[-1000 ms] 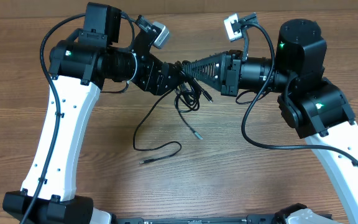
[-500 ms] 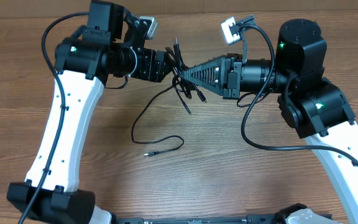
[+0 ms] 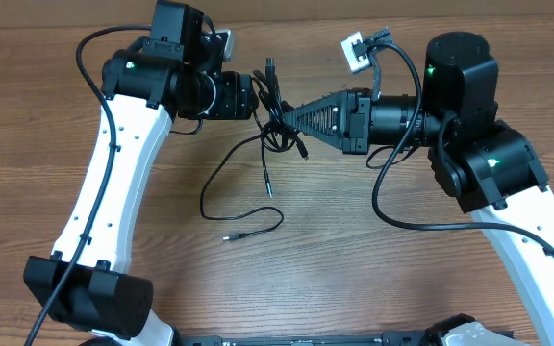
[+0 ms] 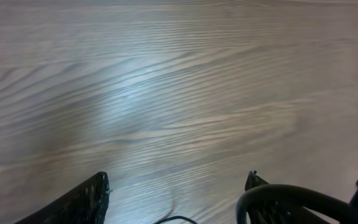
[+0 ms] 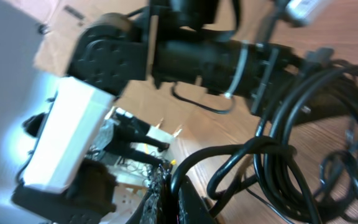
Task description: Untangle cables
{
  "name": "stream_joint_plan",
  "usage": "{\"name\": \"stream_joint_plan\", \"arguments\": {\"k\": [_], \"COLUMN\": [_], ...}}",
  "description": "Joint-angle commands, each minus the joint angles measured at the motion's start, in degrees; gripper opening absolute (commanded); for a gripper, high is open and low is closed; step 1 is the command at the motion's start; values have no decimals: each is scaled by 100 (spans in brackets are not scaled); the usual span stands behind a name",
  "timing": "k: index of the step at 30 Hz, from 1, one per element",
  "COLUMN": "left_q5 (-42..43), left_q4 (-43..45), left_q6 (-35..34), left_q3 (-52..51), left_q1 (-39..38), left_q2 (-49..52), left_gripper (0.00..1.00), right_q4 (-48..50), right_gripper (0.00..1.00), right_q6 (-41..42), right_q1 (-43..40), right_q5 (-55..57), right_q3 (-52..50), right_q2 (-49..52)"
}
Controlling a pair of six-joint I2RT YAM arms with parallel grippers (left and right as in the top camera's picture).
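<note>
While the knot hangs: pulling apart

Leftward, the left end effector (image 3: pixel 254 100) stands released beside the cables (image 3: pixel 275 108), whose strands trail onto the counter (image 3: pixel 354 259); the right end effector (image 3: pixel 284 113) clenches their knot. Next, left should pinch one strand and draw away.

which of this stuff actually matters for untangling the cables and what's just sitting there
Part of the job:
knotted cables, between the two arms
loose strand trailing from the knot onto the table
right fingers, shut on the knot
left fingers, apart beside it

Just there:
wooden table
thicker black cables running along the arms
</note>
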Motion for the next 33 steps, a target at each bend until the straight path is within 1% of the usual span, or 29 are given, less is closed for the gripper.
{"name": "stream_joint_plan", "arguments": {"k": [1,5,9,12,16,22,25,30,33], "left_q5": [-1156,-1504,-1663,-1679,-1703,-2201,-2452,-2977,-3296], "left_q4": [-122,-291,-363,-389,-398,-597,-691,-868,-988], "left_q6": [-669,-737,-774,-793,-831,-1169,-1202,-1456,-1513], "left_q3": [74,74,72,72,72,72,72,72,72], "left_q1": [22,101,199,278,372,452,461,463,463], "left_q2": [83,83,83,83,83,83,83,83,83], "left_gripper": [70,70,70,69,68,68,67,67,67], "right_q4": [-330,-986,-1425,-1663,-1847,-2033,-2055,-2081,-2107], "right_gripper": [4,4,4,4,4,4,4,4,4], "right_q6": [-76,-74,-72,-70,-26,17,17,17,232], "right_q1": [-26,-28,-26,-26,-26,-26,-26,-26,-26], "right_q5": [1145,3036,4439,5165,5807,6693,6780,6902,7213], "right_q3": [107,107,107,107,107,103,103,103,103], "right_q2": [-63,-63,-63,-63,-63,-63,-63,-63,-63]}}
